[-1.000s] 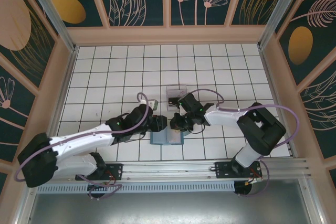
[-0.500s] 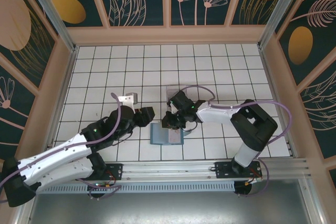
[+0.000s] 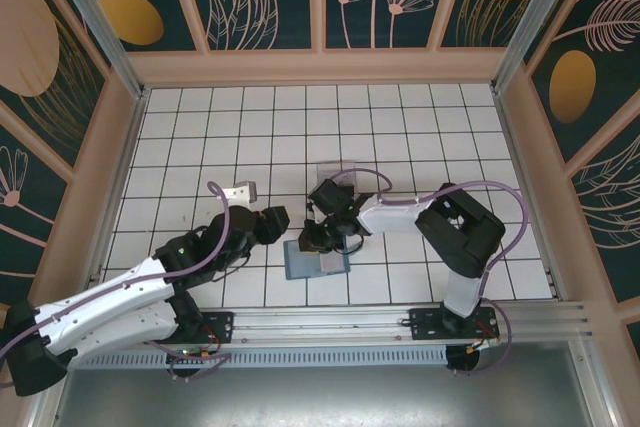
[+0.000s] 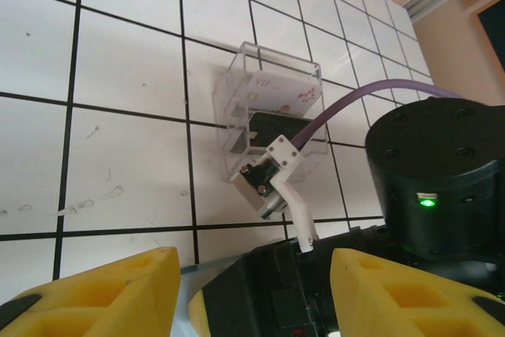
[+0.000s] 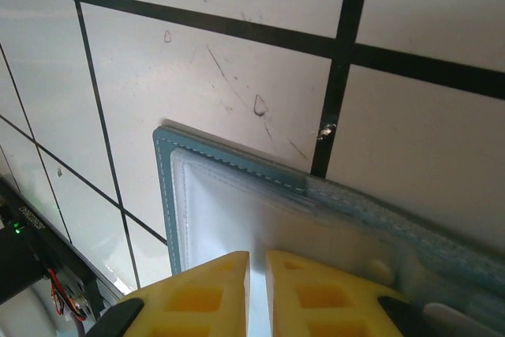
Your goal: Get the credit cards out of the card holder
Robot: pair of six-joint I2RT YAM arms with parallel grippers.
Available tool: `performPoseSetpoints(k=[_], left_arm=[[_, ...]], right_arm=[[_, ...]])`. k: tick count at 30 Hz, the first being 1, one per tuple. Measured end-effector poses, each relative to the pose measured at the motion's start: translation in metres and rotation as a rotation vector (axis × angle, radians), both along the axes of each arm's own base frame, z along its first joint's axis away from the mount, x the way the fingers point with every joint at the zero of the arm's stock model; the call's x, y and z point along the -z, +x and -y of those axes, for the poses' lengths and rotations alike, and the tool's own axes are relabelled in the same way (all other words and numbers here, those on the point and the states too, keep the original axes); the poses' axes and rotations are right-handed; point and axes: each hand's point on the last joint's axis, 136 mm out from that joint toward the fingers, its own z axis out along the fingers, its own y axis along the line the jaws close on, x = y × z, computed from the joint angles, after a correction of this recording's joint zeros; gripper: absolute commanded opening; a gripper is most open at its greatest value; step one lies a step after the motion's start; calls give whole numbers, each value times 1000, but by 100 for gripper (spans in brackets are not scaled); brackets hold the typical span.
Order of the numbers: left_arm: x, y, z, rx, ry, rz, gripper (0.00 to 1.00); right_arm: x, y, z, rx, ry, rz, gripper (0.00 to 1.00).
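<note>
The card holder (image 3: 318,265) lies open on the tiles, teal rim (image 5: 166,195) around a pale inner leaf (image 5: 237,219). My right gripper (image 3: 313,239) is down on it; its yellow fingers (image 5: 205,290) are almost together with a thin pale strip between them (image 5: 257,254). Whether that strip is a card or the leaf, I cannot tell. My left gripper (image 3: 275,217) stands open just left of the holder, its fingers (image 4: 95,297) half apart, raised above the tiles, with the right arm's black head (image 4: 442,171) beyond them. A white card (image 4: 284,88) and a black card (image 4: 272,128) lie in the clear tray (image 4: 237,84).
The clear tray (image 3: 330,172) sits one tile beyond the holder, partly under the right arm's cable. Wooden walls ring the white tiled floor (image 3: 200,127). The metal rail (image 3: 330,327) with both arm bases runs along the near edge.
The left arm pulled back from the holder to the left and opened its fingers. The right gripper slid left across the holder, and its elbow swung left.
</note>
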Motion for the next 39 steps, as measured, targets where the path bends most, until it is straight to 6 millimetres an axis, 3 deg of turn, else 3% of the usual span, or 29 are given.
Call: performPoseSetpoints(k=[12,19,24,33,39], left_arm=[[24,2,5,-11,50,-67,54],[47,-3,19,21,58,-160,50],[52,-3,36,66,60,-211,46],[58,-4,88,211,47,-325,39],[78,-12,107,289,58,-414,33]], right_arm=[[-6,5,-1,13,-14,22,17],[-38,18,6,65,14,90,17],[-49,27,30,126,17,125,17],[-33,23,84,219,-70,109,18],[-28,18,97,232,-92,103,21]])
